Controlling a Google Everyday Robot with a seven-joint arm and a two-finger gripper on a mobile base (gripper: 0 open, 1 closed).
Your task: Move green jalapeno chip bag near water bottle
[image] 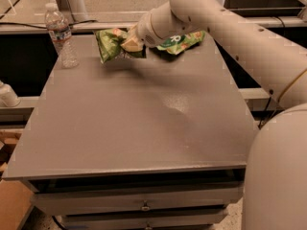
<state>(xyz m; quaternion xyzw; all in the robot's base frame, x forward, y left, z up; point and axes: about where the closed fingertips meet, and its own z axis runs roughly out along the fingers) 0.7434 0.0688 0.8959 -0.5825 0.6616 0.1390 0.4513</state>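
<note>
The green jalapeno chip bag (111, 44), light green and crumpled, hangs in my gripper (130, 43) just above the back of the grey table (134, 123), with its shadow on the tabletop beneath it. The gripper is shut on the bag's right end. The water bottle (61, 36), clear with a white cap and a label band, stands upright at the table's back left corner, a short way left of the bag. My arm reaches in from the right.
A smaller green bag with a dark round logo (184, 40) lies at the back of the table, partly behind my wrist. A white post (69, 1) stands behind the bottle. Drawers (144, 202) sit under the table's front edge.
</note>
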